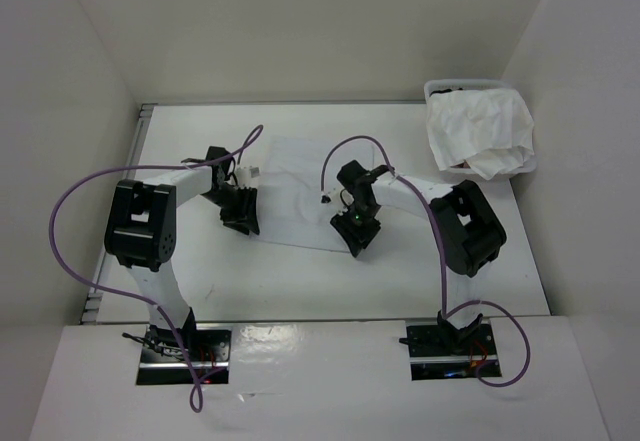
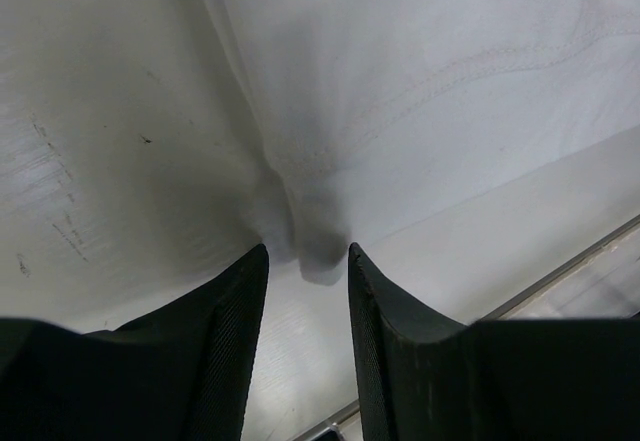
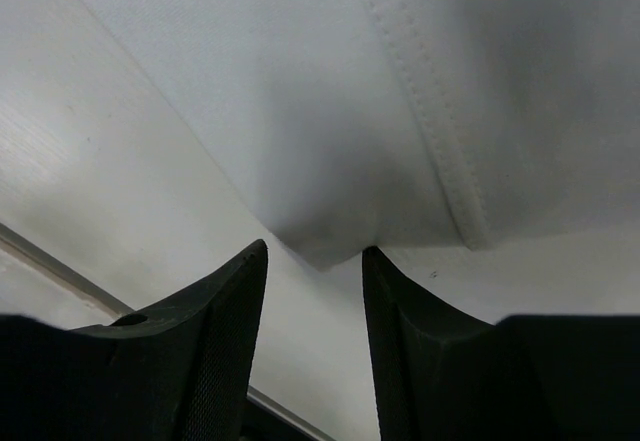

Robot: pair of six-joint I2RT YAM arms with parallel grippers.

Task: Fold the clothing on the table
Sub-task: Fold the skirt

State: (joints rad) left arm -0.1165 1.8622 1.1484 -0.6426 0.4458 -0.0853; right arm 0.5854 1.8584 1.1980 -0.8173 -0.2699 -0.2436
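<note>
Garment (image 1: 295,186) flat on the tabletop (image 1: 300,281). Left gripper (image 2: 308,251) and right gripper (image 3: 315,249) both half-open — a corner sits between each one's tips.

near corners of garment (image 1: 297,179) hidden beneath left tool (image 1: 240,224), right tool (image 1: 357,240)

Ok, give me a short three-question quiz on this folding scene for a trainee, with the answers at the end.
1. True or false: the clear plastic bin holding crumpled white cloth stands at the far right corner of the matte white table.
2. Multiple choice: what sits between the black fingertips of the left gripper? A, a red cup; B, a corner of the flat white fabric garment; C, a blue sponge.
3. Short answer: on the right gripper, are the jaws open or shut?
Key: 1 true; 2 B; 3 open, with a garment corner at the gap.
</note>
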